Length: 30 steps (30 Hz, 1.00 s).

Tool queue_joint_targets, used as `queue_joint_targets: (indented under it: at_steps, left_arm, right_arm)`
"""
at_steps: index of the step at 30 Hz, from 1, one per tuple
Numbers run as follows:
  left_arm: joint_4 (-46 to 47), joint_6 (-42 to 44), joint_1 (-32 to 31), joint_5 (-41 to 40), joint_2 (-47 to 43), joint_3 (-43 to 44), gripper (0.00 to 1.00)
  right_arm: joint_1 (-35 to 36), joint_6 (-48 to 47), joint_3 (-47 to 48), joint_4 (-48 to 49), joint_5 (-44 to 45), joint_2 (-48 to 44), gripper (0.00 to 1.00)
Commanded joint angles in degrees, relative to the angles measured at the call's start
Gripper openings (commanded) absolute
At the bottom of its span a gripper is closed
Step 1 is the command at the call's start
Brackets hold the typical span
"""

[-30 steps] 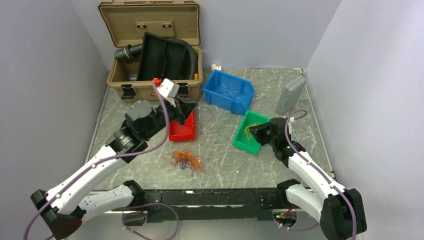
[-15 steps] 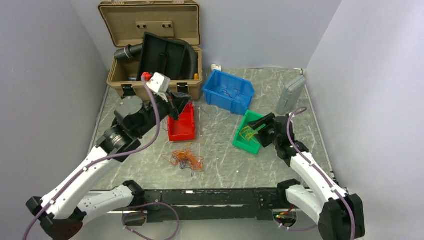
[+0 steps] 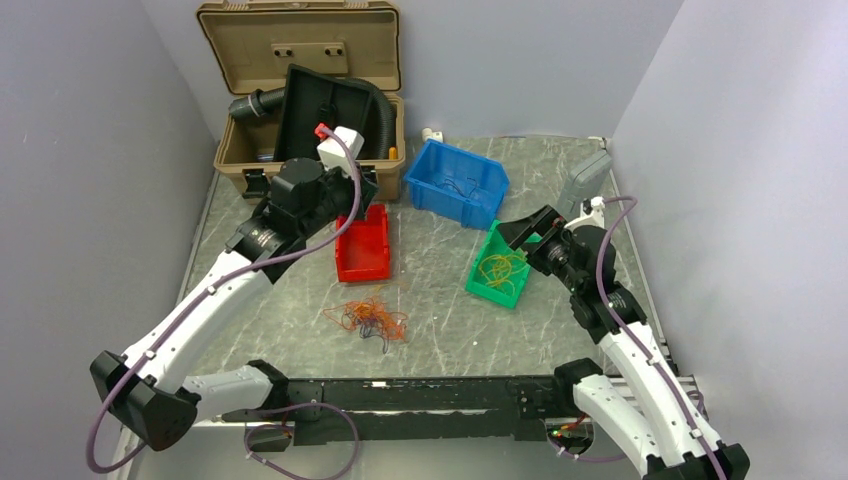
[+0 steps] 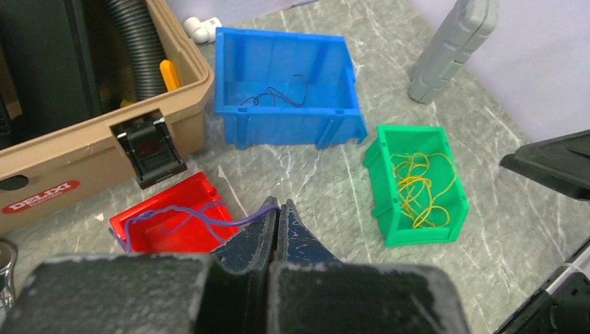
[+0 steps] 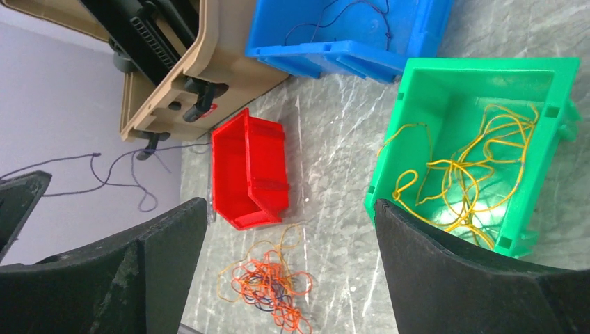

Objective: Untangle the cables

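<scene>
Jaws of the left gripper are pressed shut on a purple wire trailing into the red bin; those of the right gripper are spread wide above yellow wires in the green bin. An orange tangle is seen at the red bin's 6 o'clock.

The left arm and right arm were 2 white-shelled limbs with black joints, each trailed by a purple cable and tipped with dark, scuffed tool fingers.
</scene>
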Motion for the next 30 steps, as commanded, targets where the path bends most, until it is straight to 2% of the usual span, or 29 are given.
queue_joint_targets:
  at_steps: [1, 7, 11, 14, 20, 25, 30]
  left_arm:
    - [-0.46, 1.64, 1.51, -1.15, 1.80, 2.24, 0.00]
    - [0.17, 1.65, 2.60, -3.59, 5.58, 0.54, 0.00]
    - [-1.08, 1.73, 2.71, -5.26, 8.04, -0.33, 0.00]
    - [-0.91, 1.80, 2.79, -6.53, 9.63, -1.16, 0.00]
    - [-1.58, 1.68, 2.85, -9.04, 14.45, -0.33, 0.00]
    - [-1.84, 1.23, 3.55, -8.78, 17.84, 0.90, 0.00]
    - [-4.09, -0.65, 4.69, -8.80, 20.31, 1.69, 0.00]
  right_arm:
    - [0.16, -4.33, 2.54, -1.20, -0.27, -0.25, 0.92]
    - [0.02, -7.30, 3.85, 0.01, 0.21, 2.03, 0.91]
    - [0.01, -13.70, 6.57, 3.95, -1.26, 6.63, 0.88]
    - [0.11, -20.50, 12.58, 5.25, -3.03, 14.06, 0.88]
    - [2.41, -37.02, 26.67, 4.83, -4.91, 34.76, 0.84]
    - [3.29, -48.53, 39.03, -0.73, -5.68, 51.95, 0.82]
    - [3.39, -55.80, 44.53, -1.63, -10.43, 60.81, 0.82]
